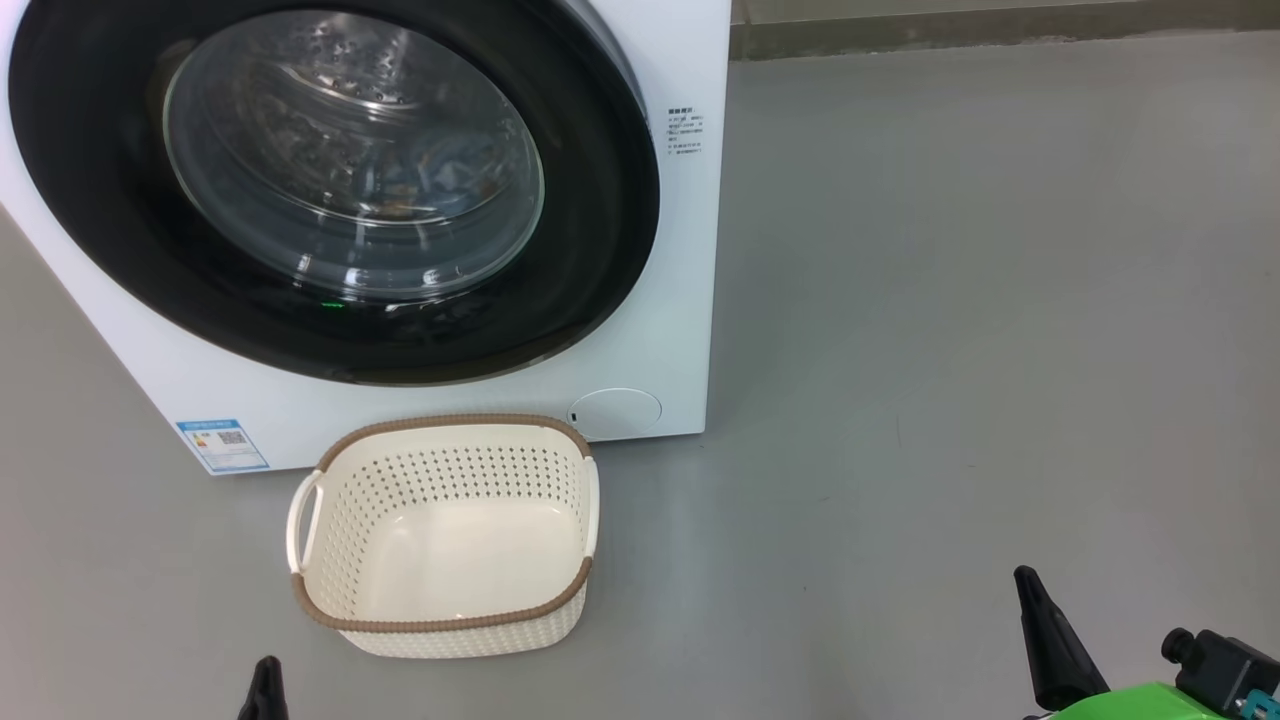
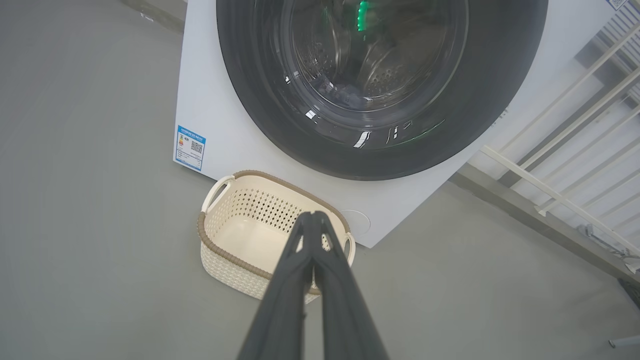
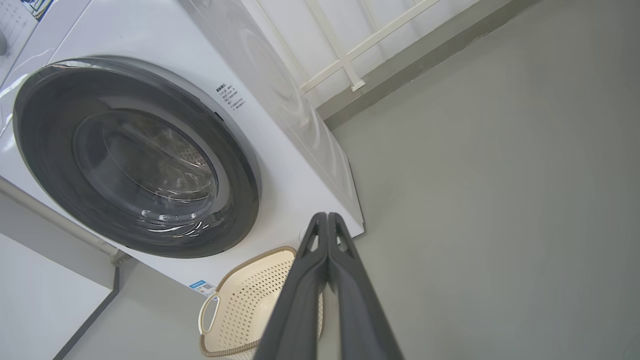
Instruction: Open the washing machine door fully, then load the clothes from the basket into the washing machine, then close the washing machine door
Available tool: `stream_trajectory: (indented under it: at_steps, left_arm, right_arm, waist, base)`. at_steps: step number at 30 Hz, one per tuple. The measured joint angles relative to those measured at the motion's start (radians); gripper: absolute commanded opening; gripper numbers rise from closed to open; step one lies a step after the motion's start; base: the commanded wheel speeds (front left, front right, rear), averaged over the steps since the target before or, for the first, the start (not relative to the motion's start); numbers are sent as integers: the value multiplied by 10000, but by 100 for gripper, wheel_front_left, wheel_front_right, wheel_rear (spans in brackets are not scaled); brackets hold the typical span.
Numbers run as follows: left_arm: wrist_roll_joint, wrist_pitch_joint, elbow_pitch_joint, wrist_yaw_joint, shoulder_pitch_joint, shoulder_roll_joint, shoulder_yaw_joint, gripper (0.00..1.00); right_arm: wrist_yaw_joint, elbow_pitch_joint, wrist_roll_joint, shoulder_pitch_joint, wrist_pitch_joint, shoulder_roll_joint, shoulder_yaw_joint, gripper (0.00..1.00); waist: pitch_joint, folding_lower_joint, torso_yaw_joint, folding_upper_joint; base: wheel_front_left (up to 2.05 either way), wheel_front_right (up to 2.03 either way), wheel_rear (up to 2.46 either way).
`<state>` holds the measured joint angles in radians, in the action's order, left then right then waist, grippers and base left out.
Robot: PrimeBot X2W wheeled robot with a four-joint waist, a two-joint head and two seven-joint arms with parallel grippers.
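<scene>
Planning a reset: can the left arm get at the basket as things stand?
Likely yes. The left gripper, shut and holding nothing, sits just short of the basket, with nothing standing between them; the basket's top is open.

floor (image 1: 950, 300): smooth grey | railing (image 2: 550, 196): thin white bars, some crossing

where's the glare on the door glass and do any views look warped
head view: white streaks on the washing machine door glass, green glint low on its rim; left wrist view: green glint near the top; right wrist view: washing machine looks stretched and tilted
</scene>
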<state>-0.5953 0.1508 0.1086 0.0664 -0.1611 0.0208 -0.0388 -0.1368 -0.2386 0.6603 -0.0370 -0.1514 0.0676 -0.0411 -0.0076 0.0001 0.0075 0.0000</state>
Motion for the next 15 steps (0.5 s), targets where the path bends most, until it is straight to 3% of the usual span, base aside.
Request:
stream_trajectory:
  at_steps: [15]
  left_arm:
    - [-1662,-401,263,90,321,23,-56,0]
  right_arm:
    - [0,-50,1580,200,441,-35,-132,0]
  waist:
    - [18,0,-12,0]
  base:
    - [0,0,0]
